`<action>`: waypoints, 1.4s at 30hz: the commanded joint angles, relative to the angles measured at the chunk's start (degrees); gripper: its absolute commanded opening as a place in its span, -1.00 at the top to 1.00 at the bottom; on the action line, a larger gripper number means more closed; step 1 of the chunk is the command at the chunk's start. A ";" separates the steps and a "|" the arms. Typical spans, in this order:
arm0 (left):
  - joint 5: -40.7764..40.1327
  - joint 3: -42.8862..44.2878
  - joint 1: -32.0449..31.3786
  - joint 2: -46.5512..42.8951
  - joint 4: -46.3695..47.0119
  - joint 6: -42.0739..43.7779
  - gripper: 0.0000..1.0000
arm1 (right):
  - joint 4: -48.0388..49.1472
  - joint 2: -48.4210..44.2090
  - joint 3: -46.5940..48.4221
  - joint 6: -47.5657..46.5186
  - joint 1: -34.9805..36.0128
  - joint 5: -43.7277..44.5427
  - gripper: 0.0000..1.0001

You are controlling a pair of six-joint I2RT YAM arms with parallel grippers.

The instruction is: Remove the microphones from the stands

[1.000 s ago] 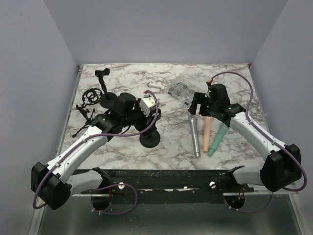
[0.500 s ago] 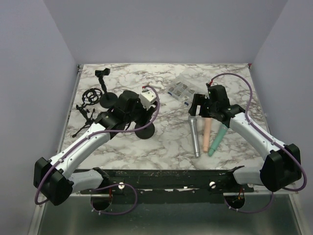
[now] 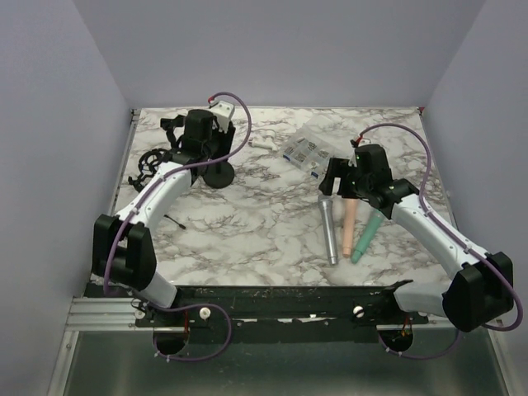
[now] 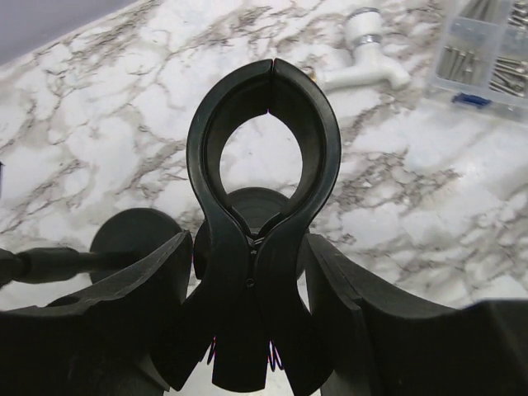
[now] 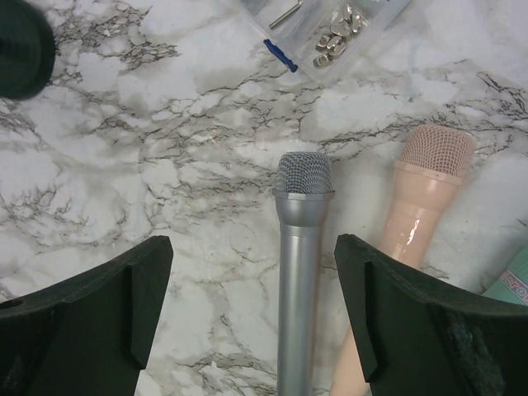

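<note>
Right wrist view looked straight down on the silver microphone [image 5: 301,272], which lay flat on the marble table [image 5: 165,165], its mesh head toward the clear parts box [image 5: 330,33] and a pink microphone [image 5: 421,198] just beside it. The right gripper [image 5: 256,313] hovered over the barrel with its fingers wide apart, one on each side and touching nothing. At the far left of the table, well apart from all this, the left gripper [image 4: 252,280] was clamped on the pinch handles of the stand's clip [image 4: 323,148]. The clip's ring was empty, with marble showing through it, so the microphone appeared to be already free of the stand [image 3: 219,173]. The microphone looked rigid and metal-bodied, probably fairly heavy for its size, and smooth and round enough to roll or slip. Its mesh head seemed the part most easily dented. The plain barrel below the head, gripped across its width, looked the safest place to hold it.
</note>
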 commanded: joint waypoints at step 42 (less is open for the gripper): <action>5.47 19.48 19.95 3.95 -6.84 -12.72 0.17 | -5.02 -11.99 0.50 2.53 -0.38 -0.34 -0.74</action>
